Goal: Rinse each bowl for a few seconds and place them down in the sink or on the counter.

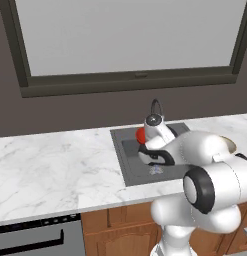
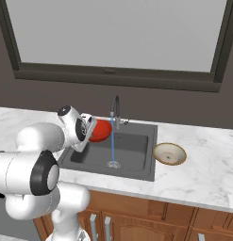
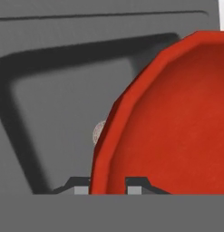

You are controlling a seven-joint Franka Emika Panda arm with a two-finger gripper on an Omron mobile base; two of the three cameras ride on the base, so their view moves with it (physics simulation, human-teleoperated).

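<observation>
Overhead, a wide dark-framed window [image 2: 118, 33] spans the wall above the white marble counter [image 2: 203, 174], which carries the dark grey sink [image 2: 137, 160] sunk into it. From the arched faucet [image 2: 115, 108] a thin stream of water [image 2: 112, 146] falls to the drain. Held over the basin's left side, just beside the stream, the red bowl [image 2: 100, 130] is clamped at its rim by the tool [image 3: 108, 183], one finger on each side of the wall. Right of the sink, the beige bowl [image 2: 169, 154] sits upright on the counter.
</observation>
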